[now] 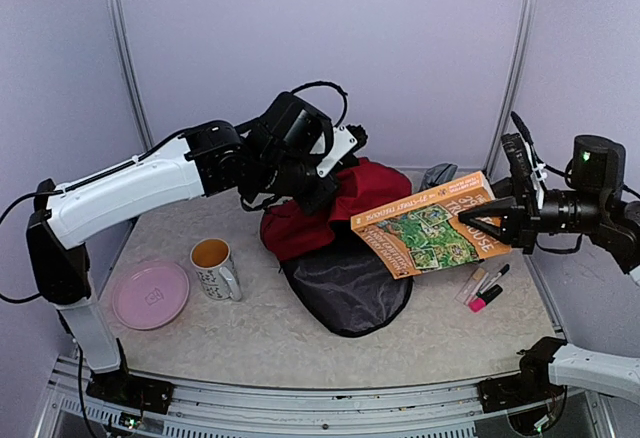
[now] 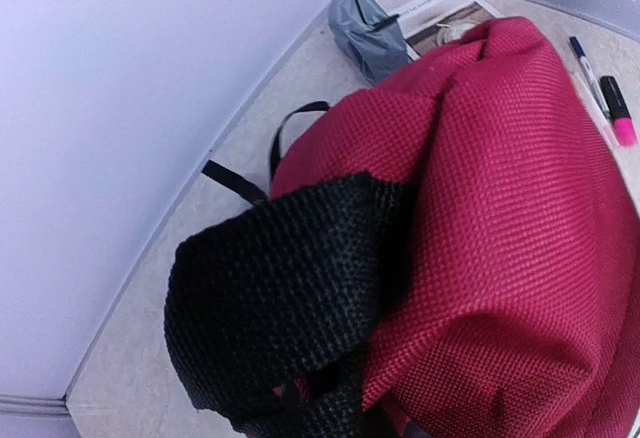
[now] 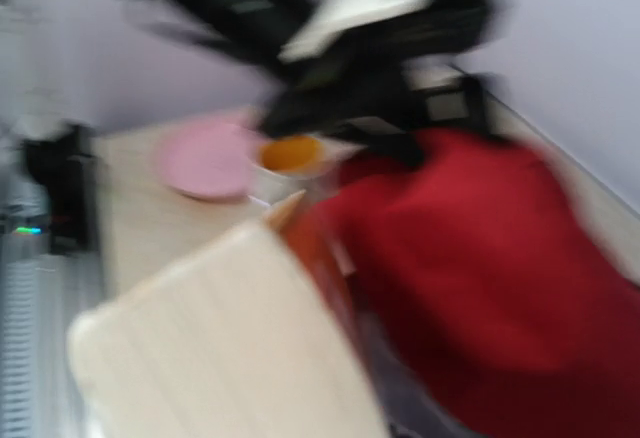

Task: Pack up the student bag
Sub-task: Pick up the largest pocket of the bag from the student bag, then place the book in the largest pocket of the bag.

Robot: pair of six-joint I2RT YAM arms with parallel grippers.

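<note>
In the overhead view, your left gripper (image 1: 318,190) is down on the top of the large dark red fabric backpack (image 1: 375,186). The backpack lies at the back middle of the speckled table (image 1: 250,343), its dark grey lining spilling toward you. Your right gripper (image 1: 478,220) is clamped on the edge of an orange paperback book with a map cover (image 1: 430,230), held tilted just right of the backpack. A white mug (image 1: 213,267) and a pink round plate (image 1: 150,295) sit well to the left. A small grey pouch (image 1: 438,173) lies behind the book, and marker pens (image 1: 487,286) lie below it.

Your left wrist view shows the backpack (image 2: 500,238) filling the frame. Its black woven handle (image 2: 290,288) is bunched right at the lens. The jaws are hidden there, closed, and look pinched on that handle. The pouch (image 2: 365,23) and a pink highlighter (image 2: 620,113) lie beyond.

Your right wrist view is badly blurred. The book's pale face (image 3: 220,338) is close up, the backpack (image 3: 480,288) is to its right, and the mug (image 3: 290,153) and plate (image 3: 205,158) are behind.
</note>
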